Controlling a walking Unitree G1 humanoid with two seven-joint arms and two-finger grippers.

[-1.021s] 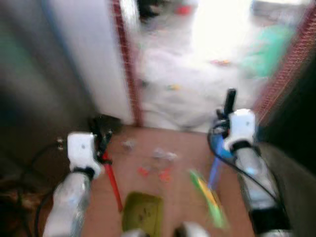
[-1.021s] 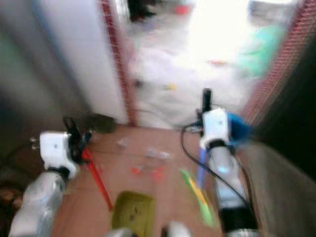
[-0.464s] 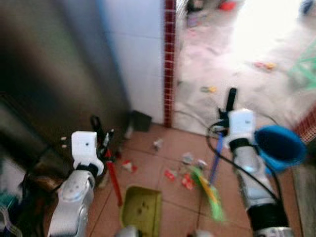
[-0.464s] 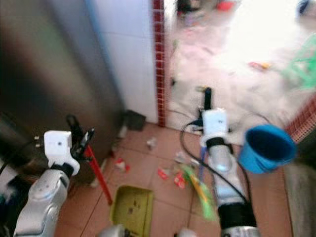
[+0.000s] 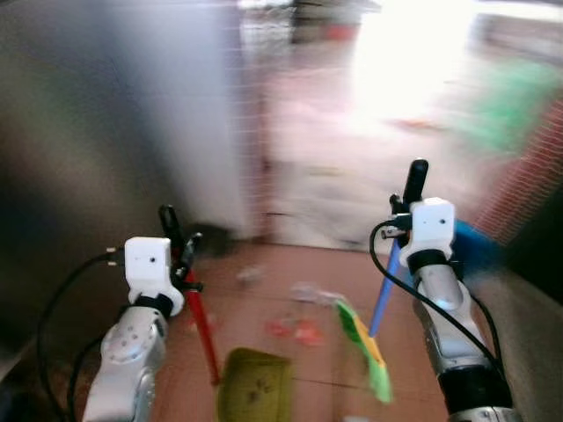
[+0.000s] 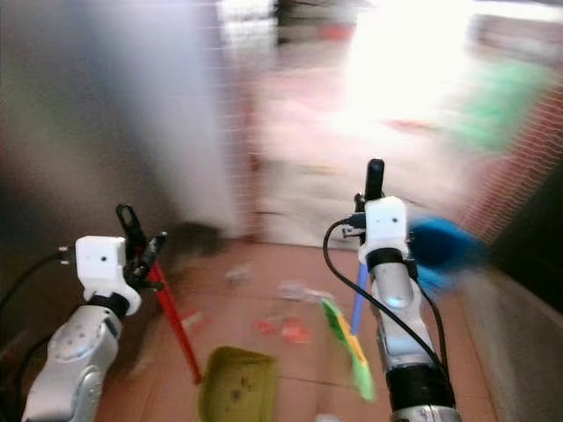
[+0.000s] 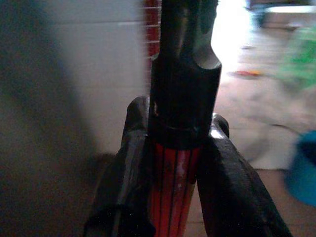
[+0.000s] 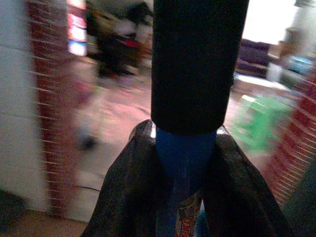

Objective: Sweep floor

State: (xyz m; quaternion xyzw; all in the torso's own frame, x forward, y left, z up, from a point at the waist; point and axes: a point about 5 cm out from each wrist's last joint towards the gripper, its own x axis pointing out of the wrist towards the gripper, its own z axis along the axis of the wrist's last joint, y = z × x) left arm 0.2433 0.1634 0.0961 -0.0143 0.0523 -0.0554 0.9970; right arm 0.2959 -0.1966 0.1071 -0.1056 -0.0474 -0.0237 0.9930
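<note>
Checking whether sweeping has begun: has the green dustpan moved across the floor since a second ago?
Cannot tell. The views swing and blur, and the green dustpan sits below the scattered litter, much as before.

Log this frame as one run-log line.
left gripper: shut on dustpan handle | right gripper: shut on broom handle | dustpan on floor | litter ahead | view blurred

My left gripper (image 7: 173,168) has matt black fingers (image 7: 123,182) clamped on a red dustpan handle (image 7: 173,187), glossy ribbed plastic with a smooth black cap. My right gripper (image 8: 183,173) pinches the broom handle (image 8: 180,163), smooth blue under a matt black grip. The dustpan (image 5: 255,391) looks like dull olive plastic. My forearms (image 5: 132,352) are shiny silver metal; the floor (image 6: 255,264) is smooth reddish tile
</note>
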